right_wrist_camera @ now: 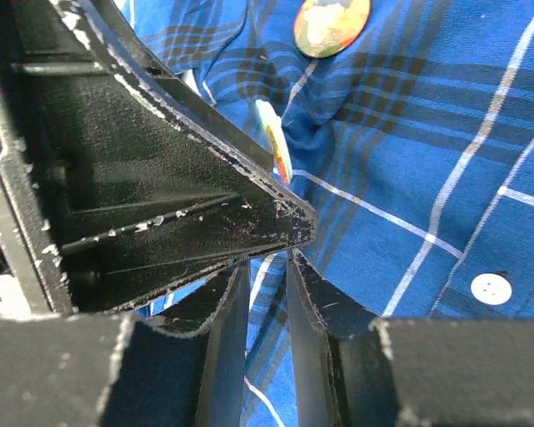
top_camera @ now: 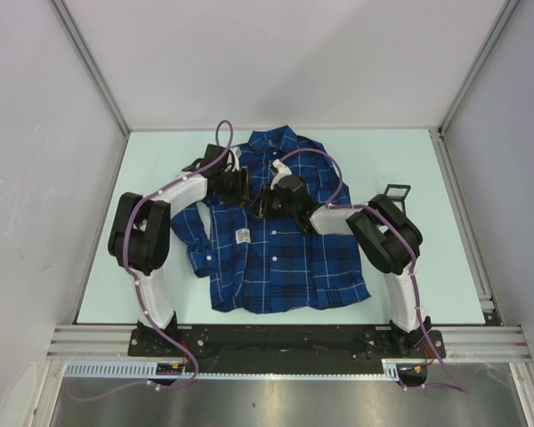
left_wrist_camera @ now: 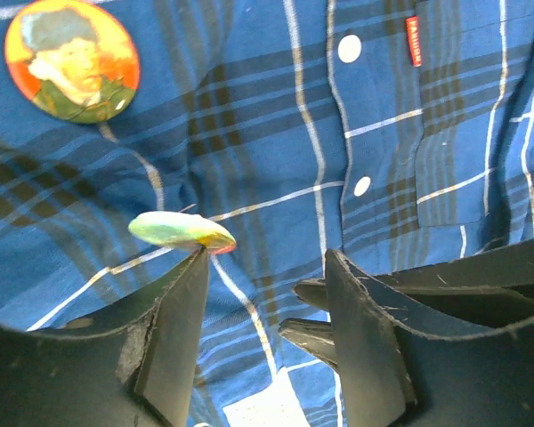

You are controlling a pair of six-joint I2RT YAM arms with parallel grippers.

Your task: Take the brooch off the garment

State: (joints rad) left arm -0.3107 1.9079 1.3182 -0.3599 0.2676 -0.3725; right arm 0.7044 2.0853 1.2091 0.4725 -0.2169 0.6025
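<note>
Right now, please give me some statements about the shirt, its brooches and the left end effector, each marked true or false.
1. Two round brooches are on the shirt: a portrait brooch and a green brooch. True.
2. The portrait brooch stands on its edge. False: it lies flat.
3. The green brooch is tilted up, seen edge-on. True.
4. The left end effector is shut. False: its fingers stand apart.
5. The shirt is red. False: it is blue plaid.

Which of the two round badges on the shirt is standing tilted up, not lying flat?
The green-edged badge, right beside the left tool; the orange portrait badge lies flat on the cloth.
</note>
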